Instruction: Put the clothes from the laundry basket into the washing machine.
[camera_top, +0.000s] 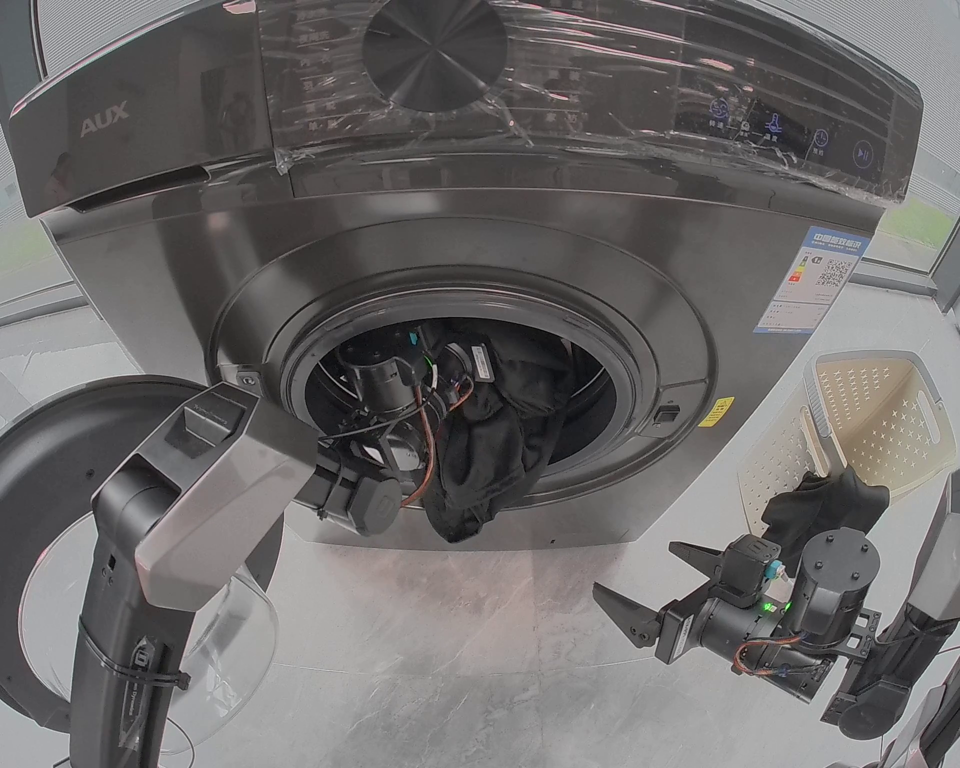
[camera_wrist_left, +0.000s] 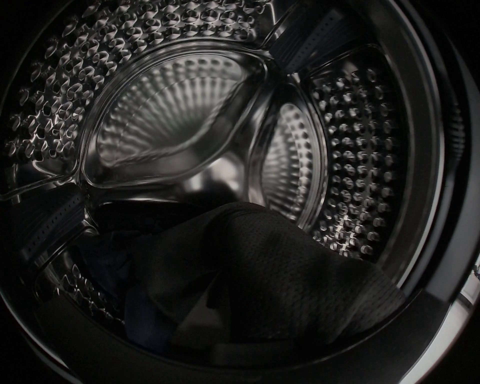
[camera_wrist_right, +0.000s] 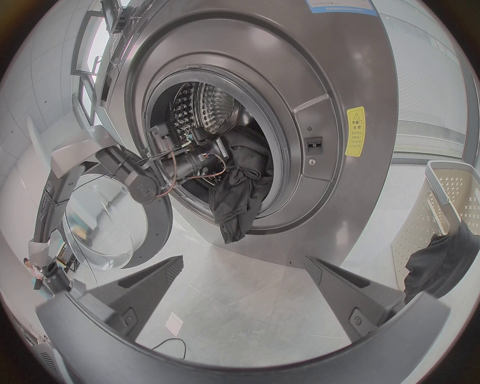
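The washing machine (camera_top: 480, 230) stands in front of me with its round opening (camera_top: 470, 400) uncovered. A black garment (camera_top: 490, 440) hangs half out over the lower rim of the opening (camera_wrist_right: 240, 195). My left arm is inside the drum beside that garment, and its wrist view looks over dark cloth (camera_wrist_left: 280, 280) lying on the drum floor. The cream laundry basket (camera_top: 880, 410) leans at the right with another black garment (camera_top: 825, 505) draped over its edge. My right gripper (camera_top: 650, 580) hovers open and empty above the floor, left of the basket (camera_wrist_right: 450, 200).
The machine's door (camera_top: 60, 500) is swung wide to the left, its glass bowl (camera_wrist_right: 105, 225) facing outward. Grey tiled floor (camera_top: 480, 620) lies between the machine and my right gripper. A window wall runs behind the basket.
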